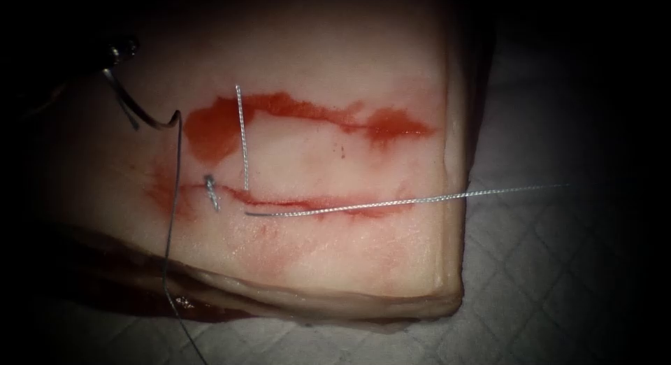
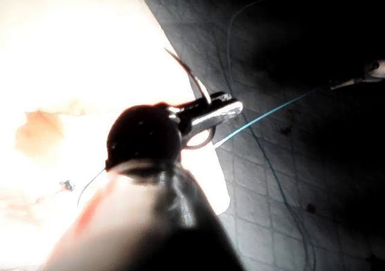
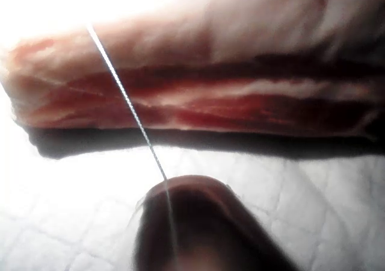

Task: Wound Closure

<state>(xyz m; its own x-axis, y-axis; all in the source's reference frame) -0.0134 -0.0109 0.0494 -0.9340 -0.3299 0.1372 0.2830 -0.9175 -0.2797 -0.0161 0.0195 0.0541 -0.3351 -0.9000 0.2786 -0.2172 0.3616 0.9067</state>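
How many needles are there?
1: the curved needle, held by the left tool, over the tissue left of the cut, not in it. The right tool holds thread.

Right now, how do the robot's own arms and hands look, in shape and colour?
The left hand has short, shiny silver metal jaws on a rounded black wrist, which widens into a thick, dark, smooth shaft. In the endoscope view it shows as small and metallic. The right arm's shaft looks dark, smooth and rounded.

Surface: white quilted pad (image 1: pixel 559 281), diamond-stitched, toward 4 o'clock | Light: bright centre, edges falling to black
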